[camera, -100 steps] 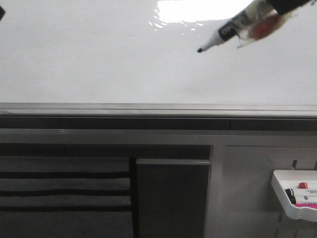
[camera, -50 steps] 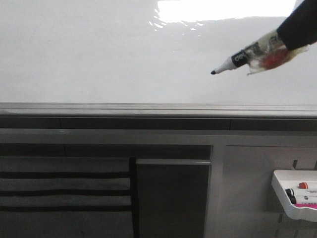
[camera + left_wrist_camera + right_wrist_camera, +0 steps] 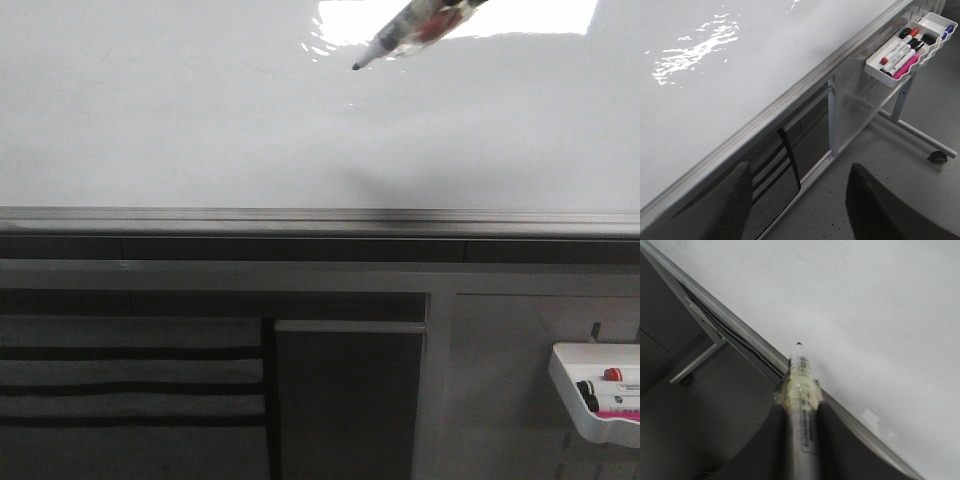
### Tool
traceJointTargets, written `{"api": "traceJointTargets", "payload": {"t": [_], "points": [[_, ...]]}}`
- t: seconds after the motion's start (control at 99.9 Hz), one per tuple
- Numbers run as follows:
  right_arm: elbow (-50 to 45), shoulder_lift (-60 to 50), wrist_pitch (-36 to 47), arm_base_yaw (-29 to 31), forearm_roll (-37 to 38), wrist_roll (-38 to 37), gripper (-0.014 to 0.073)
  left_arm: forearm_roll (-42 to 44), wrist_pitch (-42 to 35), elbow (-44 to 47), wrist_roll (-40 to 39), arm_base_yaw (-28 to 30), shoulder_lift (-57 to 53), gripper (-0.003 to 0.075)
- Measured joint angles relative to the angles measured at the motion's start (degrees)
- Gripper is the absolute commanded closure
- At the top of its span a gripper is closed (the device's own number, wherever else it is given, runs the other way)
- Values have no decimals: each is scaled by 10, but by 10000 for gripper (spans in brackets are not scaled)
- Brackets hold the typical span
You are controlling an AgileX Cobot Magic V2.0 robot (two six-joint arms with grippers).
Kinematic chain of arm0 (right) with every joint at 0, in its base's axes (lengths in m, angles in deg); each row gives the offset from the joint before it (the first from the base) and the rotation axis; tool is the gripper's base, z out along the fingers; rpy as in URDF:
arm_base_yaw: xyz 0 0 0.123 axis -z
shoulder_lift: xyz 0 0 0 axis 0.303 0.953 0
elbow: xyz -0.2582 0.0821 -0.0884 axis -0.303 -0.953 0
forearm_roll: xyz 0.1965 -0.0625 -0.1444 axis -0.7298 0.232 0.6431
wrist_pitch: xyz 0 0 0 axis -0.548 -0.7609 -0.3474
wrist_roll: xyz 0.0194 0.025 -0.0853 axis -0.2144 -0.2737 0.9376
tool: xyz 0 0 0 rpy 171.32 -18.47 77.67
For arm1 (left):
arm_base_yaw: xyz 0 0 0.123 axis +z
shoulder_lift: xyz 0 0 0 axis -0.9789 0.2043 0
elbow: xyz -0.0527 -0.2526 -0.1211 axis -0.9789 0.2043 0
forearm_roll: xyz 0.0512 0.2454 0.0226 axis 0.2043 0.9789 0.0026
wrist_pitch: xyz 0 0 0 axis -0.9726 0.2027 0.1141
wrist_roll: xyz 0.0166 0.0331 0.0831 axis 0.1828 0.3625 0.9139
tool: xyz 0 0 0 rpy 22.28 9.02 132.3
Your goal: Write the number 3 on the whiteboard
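Two dark right fingers (image 3: 767, 440) clamp our taped black-tipped marker (image 3: 395, 37), upper centre, over the glossy white whiteboard (image 3: 180, 120); our left fingers (image 3: 875, 210) gape wide

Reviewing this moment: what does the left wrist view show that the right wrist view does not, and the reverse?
Only the left wrist view shows the white marker tray hung on the frame with spare markers in it, a stand caster, and the open left tool holding nothing. Only the right wrist view shows the right tool shut on the taped marker, tip uncapped. Both show the whiteboard, unmarked, and its grey edge rail.
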Motion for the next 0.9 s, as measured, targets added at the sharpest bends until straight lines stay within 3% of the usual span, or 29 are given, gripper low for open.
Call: {"api": "traceJointTargets", "payload": {"t": [0.28, 0.701, 0.901], "points": [[86, 116, -3, 0, 9, -1, 536, 0, 0, 0, 0, 0, 0, 332], [84, 126, -27, 30, 29, -5, 536, 0, 0, 0, 0, 0, 0, 332], [58, 137, 6, -1, 25, -5, 536, 0, 0, 0, 0, 0, 0, 332]]}}
